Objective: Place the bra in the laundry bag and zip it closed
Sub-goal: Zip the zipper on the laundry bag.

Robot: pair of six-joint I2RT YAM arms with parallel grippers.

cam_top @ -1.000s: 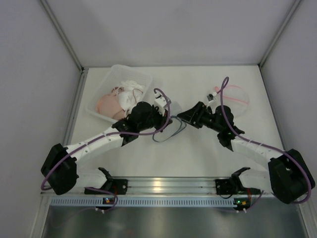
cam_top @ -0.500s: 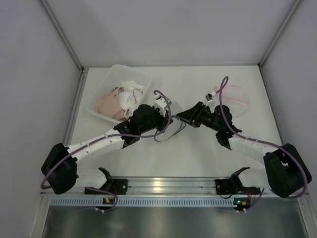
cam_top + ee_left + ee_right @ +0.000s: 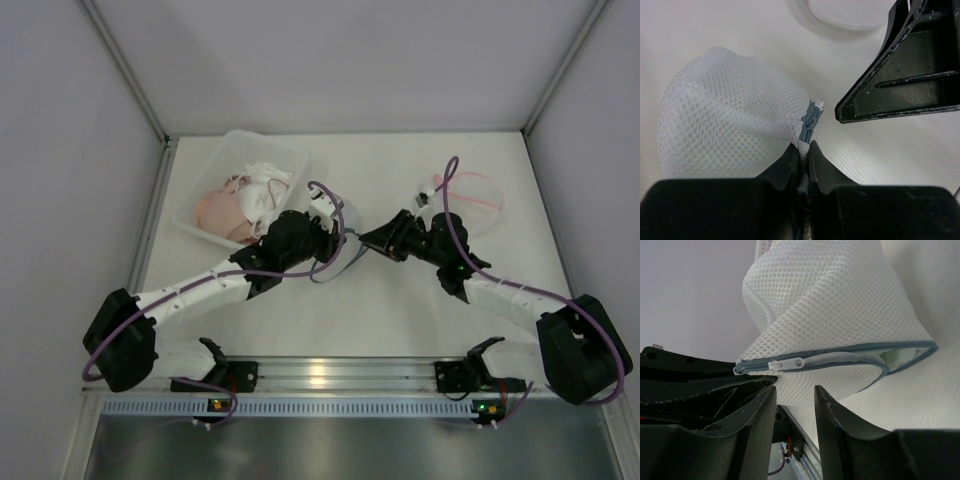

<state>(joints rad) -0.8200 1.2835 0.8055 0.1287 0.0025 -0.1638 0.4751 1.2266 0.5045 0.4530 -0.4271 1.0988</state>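
The white mesh laundry bag [image 3: 840, 315] with a grey-blue zipper hangs between both grippers above the middle of the table [image 3: 335, 268]. My left gripper [image 3: 805, 147] is shut on the bag's zipper end, with the mesh [image 3: 735, 125] bulging to its left. My right gripper [image 3: 794, 392] is open, jaws a narrow gap apart just under the white zipper pull [image 3: 786, 363], mesh touching the tips. The zipper is partly open and something pale [image 3: 900, 356] shows inside. Pink and white bras [image 3: 225, 210] lie in the bin at the back left.
The clear plastic bin [image 3: 290, 160] stands at the back left. A second round mesh bag with pink trim [image 3: 475, 205] lies at the back right, beside the right arm. White walls close in the table on three sides.
My right gripper's jaws have narrowed. The left gripper shifted slightly right, still holding the bag.
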